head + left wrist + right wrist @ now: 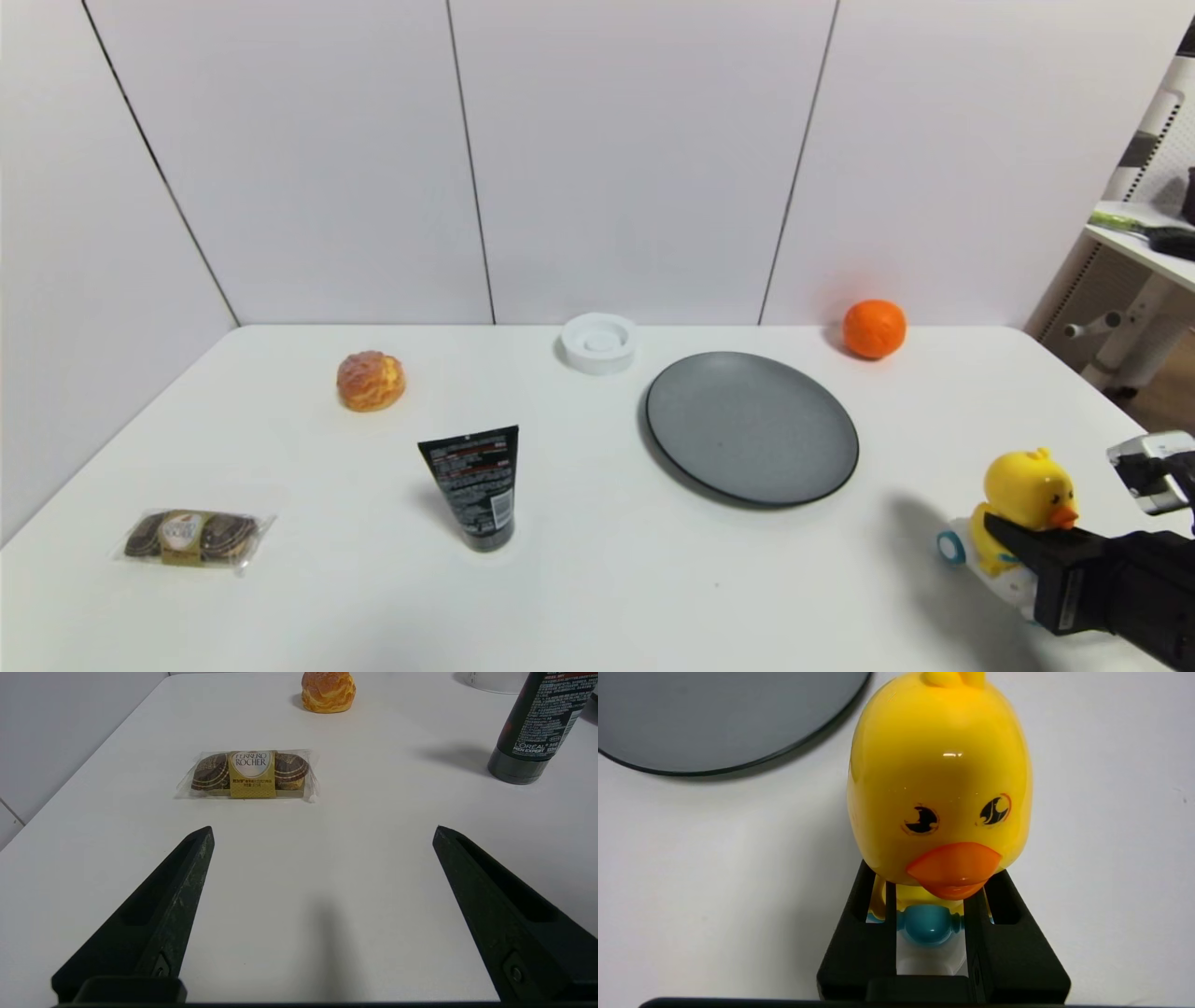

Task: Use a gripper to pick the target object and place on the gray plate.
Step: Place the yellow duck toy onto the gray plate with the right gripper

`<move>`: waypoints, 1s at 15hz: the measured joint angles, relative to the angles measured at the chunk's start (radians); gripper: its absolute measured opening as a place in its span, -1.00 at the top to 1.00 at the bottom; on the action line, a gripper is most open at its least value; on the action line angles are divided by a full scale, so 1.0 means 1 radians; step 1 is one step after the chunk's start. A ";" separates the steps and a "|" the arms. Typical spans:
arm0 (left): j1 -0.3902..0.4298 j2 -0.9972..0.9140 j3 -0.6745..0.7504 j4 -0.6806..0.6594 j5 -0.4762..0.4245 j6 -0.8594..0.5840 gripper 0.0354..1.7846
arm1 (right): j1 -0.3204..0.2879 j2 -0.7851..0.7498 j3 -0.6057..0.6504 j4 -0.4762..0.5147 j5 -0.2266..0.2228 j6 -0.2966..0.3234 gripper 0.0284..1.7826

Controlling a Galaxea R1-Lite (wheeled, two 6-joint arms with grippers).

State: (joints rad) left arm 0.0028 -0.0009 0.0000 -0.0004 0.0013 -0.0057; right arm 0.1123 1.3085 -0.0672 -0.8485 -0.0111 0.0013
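Observation:
The yellow duck toy (1025,490) with an orange beak rides a white scooter with blue wheels at the near right of the table. My right gripper (1013,551) is shut on the duck toy's lower body and scooter, below the beak. In the right wrist view the duck (941,779) fills the middle, with the black fingers (866,933) pressed on both sides of the blue part. The gray plate (752,427) lies left of and beyond the duck; its rim shows in the right wrist view (738,765). My left gripper (322,833) is open and empty above bare table, out of the head view.
An orange ball-like fruit (874,328) sits at the back right. A small white dish (599,342) sits behind the plate. A black tube (476,485) stands mid-table. A bread bun (371,380) and a chocolate pack (192,537) lie on the left. The table's right edge is close to the duck.

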 joint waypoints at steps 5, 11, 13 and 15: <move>0.000 0.000 0.000 0.000 0.000 0.000 -0.89 | 0.031 -0.035 -0.051 -0.003 -0.002 0.000 0.57; 0.000 0.000 0.000 0.000 0.000 0.000 -0.89 | 0.102 0.026 -0.248 0.022 0.063 0.006 0.57; 0.000 0.000 0.000 0.000 0.000 0.000 -0.89 | 0.127 0.086 -0.331 0.020 0.105 0.006 0.57; 0.000 0.000 0.000 0.000 0.000 0.000 -0.89 | 0.158 0.154 -0.401 0.008 0.143 0.006 0.57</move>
State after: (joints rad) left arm 0.0028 -0.0009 0.0000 -0.0009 0.0017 -0.0057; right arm 0.2702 1.4630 -0.4679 -0.8409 0.1321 0.0077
